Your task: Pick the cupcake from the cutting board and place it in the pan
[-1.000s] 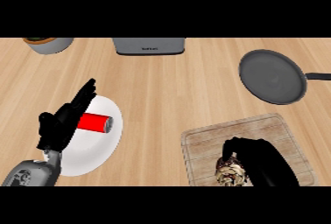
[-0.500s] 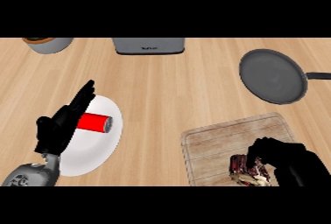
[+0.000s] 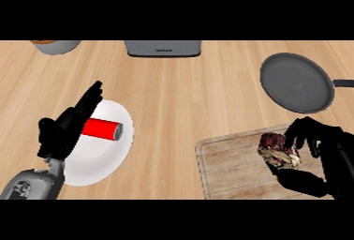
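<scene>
Right at the near right corner, the right hand (image 3: 319, 154) is curled around the cupcake (image 3: 278, 151), fingers over its far side and thumb under its near side, clamped on it above the cutting board (image 3: 228, 161). Whether the cupcake touches the board cannot be told. Over on the near left, the left hand (image 3: 66, 129) rests with fingers straight and together, overlapping the left edge of a white plate (image 3: 110, 159), where a red can (image 3: 102, 129) lies on its side. Farther off on the right sits the dark pan (image 3: 297, 89). At the far edge, a grey appliance (image 3: 163, 48) sits centre and a bowl (image 3: 55, 46) left.
</scene>
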Available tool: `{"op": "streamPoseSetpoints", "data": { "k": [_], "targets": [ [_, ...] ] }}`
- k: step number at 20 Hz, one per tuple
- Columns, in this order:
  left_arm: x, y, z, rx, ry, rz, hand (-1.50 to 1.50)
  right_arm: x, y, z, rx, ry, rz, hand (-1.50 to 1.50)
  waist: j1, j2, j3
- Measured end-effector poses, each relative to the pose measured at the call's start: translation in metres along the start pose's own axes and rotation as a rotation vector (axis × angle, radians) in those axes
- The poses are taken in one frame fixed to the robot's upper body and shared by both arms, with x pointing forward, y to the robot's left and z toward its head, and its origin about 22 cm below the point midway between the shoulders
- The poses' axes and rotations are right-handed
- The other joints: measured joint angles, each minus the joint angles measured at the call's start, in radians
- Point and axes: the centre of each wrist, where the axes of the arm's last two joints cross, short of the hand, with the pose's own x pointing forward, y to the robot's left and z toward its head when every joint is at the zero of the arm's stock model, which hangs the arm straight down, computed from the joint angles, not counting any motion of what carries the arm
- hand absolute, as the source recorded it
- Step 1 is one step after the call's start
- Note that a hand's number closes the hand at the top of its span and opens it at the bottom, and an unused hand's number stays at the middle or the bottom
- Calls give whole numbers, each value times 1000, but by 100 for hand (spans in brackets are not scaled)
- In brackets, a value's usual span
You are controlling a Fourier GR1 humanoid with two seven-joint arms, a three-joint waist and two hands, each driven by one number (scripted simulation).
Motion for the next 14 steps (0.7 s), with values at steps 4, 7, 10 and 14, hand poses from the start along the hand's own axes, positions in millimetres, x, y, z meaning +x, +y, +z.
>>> {"op": "streamPoseSetpoints", "data": {
  "k": [4,7,10,14],
  "targets": [
    [1,-6,-1,-7,-7,0,0,-31,2,-31,-29,17,-16,150,7,1,0],
    [3,-7,-1,-6,-9,-3,0,-55,5,-52,-57,36,9,150,11,1,0],
    [6,-11,0,-14,-17,-3,0,-84,11,-72,-98,62,37,150,17,3,0],
    [3,-16,-1,-16,-10,-4,0,-115,18,-102,-122,71,62,150,21,4,0]
  ]
}}
